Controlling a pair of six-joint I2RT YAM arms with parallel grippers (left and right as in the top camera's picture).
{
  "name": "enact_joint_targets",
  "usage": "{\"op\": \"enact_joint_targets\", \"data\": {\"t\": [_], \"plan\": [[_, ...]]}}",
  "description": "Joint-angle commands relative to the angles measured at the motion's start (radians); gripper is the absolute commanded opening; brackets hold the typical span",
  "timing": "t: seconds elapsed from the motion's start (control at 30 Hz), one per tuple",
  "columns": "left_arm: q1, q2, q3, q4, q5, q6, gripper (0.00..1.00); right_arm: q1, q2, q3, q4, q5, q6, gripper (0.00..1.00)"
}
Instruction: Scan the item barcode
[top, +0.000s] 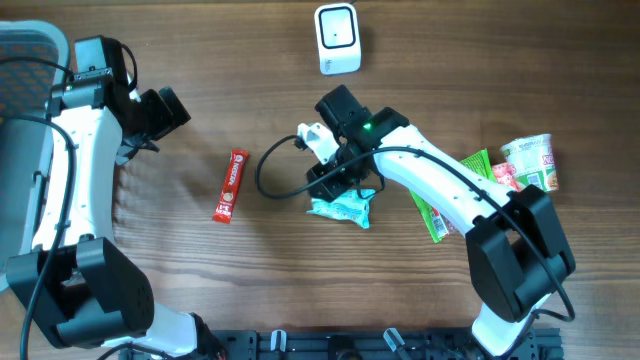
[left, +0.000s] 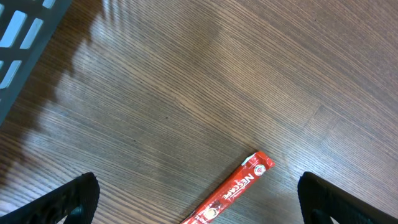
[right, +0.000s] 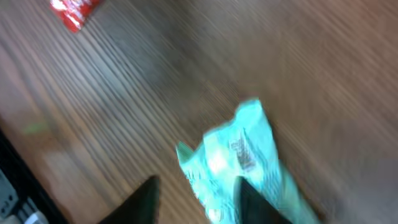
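Nearest to us, a black rail (top: 330, 345) runs along the near edge of the table (top: 180, 300). The table top is brown wood-grain laminate, matt, with fine straight lines.

A little farther in, just right of centre, lies the task's item, a pale teal packet (top: 342, 208). It is crinkled, glossy film with a small printed panel on its upper face, and it rests flat on the wood. The right gripper (right: 199, 198) hangs directly over it, its two dark tapered fingers partly parted. One finger overlaps the packet's edge; the other stands clear, with wood showing between, so we see nothing clamped. That wrist view is blurred.

Left of the packet lies a slim red stick sachet (top: 231, 186) with white lettering. To its far left hovers the left gripper (left: 196, 186), spread to its widest and holding nothing.

On the right side we see flat green wrappers (top: 450, 195) and a small white cup (top: 530, 160) with a green label. A thin black cable (top: 268, 175) loops beside the right wrist.

Farthest off stands a white scanner (top: 337, 38) with rounded corners. A grey slatted basket (top: 25, 60) sits at the far left.
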Motion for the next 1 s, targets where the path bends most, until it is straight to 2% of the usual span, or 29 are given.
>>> {"op": "enact_joint_targets", "data": {"t": [0.0, 0.1, 0.13, 0.23, 0.33, 0.4, 0.43, 0.47, 0.53, 0.57, 0.6, 0.7, 0.73, 0.77, 0.8, 0.83, 0.87, 0.9, 0.93, 0.97], "plan": [[0.001, -0.005, 0.007, 0.0, -0.006, 0.005, 1.0, -0.013, -0.023, 0.016, -0.076, 0.101, 0.102, 0.34], [0.001, -0.005, 0.011, 0.015, -0.027, 0.021, 1.0, -0.059, -0.023, 0.016, -0.175, 0.107, 0.151, 0.4], [0.003, -0.009, 0.014, 0.062, -0.041, 0.032, 1.0, -0.084, -0.023, 0.016, -0.186, 0.106, 0.177, 0.45], [0.006, -0.007, 0.014, 0.074, -0.062, 0.035, 1.0, -0.209, -0.023, 0.015, -0.226, 0.056, 0.22, 0.59], [0.006, -0.007, 0.014, 0.084, -0.045, 0.027, 1.0, -0.281, -0.023, 0.008, -0.234, -0.064, 0.18, 0.61], [0.006, -0.006, 0.014, 0.084, 0.157, -0.087, 1.0, -0.315, -0.023, -0.018, -0.23, -0.084, 0.17, 0.6], [0.0, -0.003, 0.013, 0.07, 0.3, -0.071, 1.0, -0.325, -0.023, -0.045, -0.214, -0.141, 0.149, 0.6], [-0.013, -0.002, 0.004, 0.07, 0.373, -0.07, 1.0, -0.331, -0.023, -0.081, -0.193, -0.21, 0.136, 0.59], [-0.067, -0.002, -0.019, 0.059, 0.397, -0.069, 0.88, -0.332, -0.023, -0.155, -0.137, -0.328, 0.129, 0.59], [-0.094, -0.002, -0.022, 0.06, 0.403, -0.043, 0.86, -0.332, -0.023, -0.186, -0.117, -0.34, 0.129, 0.59], [-0.16, -0.002, -0.022, 0.067, 0.446, 0.082, 0.81, -0.332, -0.023, -0.218, -0.103, -0.34, 0.13, 0.58], [-0.321, -0.001, -0.023, 0.067, 0.461, 0.222, 0.78, -0.332, -0.023, -0.27, -0.057, -0.34, 0.16, 0.58], [-0.377, 0.001, -0.027, 0.075, 0.425, 0.223, 0.79, -0.332, -0.023, -0.286, -0.029, -0.341, 0.185, 0.55], [-0.423, 0.008, -0.029, 0.079, 0.389, 0.215, 1.0, -0.332, -0.023, -0.306, 0.002, -0.354, 0.198, 0.55], [-0.451, 0.016, -0.029, 0.079, 0.376, 0.215, 1.0, -0.332, -0.023, -0.321, 0.034, -0.372, 0.213, 0.53], [-0.481, 0.034, -0.029, 0.079, 0.376, 0.215, 0.76, -0.332, -0.023, -0.333, 0.062, -0.381, 0.229, 0.52], [-0.5, 0.052, -0.029, 0.079, 0.376, 0.214, 0.45, -0.332, -0.023, -0.342, 0.088, -0.381, 0.238, 0.51], [-0.512, 0.079, -0.029, 0.079, 0.377, 0.204, 0.47, -0.332, -0.023, -0.349, 0.105, -0.381, 0.252, 0.51], [-0.516, 0.103, -0.029, 0.079, 0.377, 0.183, 0.53, -0.332, -0.023, -0.356, 0.121, -0.381, 0.264, 0.51], [-0.515, 0.129, -0.029, 0.074, 0.376, 0.165, 0.52, -0.332, -0.023, -0.358, 0.134, -0.381, 0.264, 0.5]]}}
